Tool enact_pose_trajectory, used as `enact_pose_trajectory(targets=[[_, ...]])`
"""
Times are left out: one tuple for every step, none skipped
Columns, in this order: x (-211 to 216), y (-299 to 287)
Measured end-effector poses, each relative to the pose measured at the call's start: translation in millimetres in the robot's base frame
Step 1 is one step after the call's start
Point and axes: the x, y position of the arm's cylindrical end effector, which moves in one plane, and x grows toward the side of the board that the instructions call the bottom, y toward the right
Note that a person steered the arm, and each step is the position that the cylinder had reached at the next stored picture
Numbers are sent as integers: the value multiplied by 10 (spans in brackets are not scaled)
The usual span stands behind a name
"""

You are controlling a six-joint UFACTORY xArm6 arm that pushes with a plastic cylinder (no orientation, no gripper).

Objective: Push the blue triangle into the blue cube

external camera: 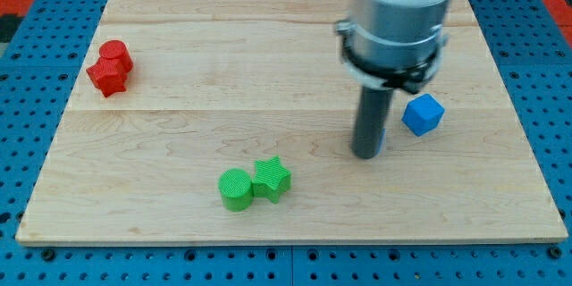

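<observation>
The blue cube [422, 114] sits on the wooden board [223, 63] at the view's right. My tip [365, 154] rests on the board just left of and below the cube. A thin sliver of blue [383, 138] shows along the rod's right edge, between the rod and the cube. It looks like the blue triangle, but the rod hides most of it, so its shape cannot be made out. A small gap separates this sliver from the cube.
A red cylinder [116, 54] and a red star-like block [105, 76] touch each other at the view's left. A green cylinder [236, 189] and a green star [272, 179] touch near the view's bottom centre.
</observation>
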Motion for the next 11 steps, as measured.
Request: enact_pose_trajectory(targets=[[-296, 497], [-294, 649], [243, 459], [320, -62], [-54, -325], [-319, 47], [-653, 350], [-805, 402], [-798, 203], [-754, -407], [-631, -1011]])
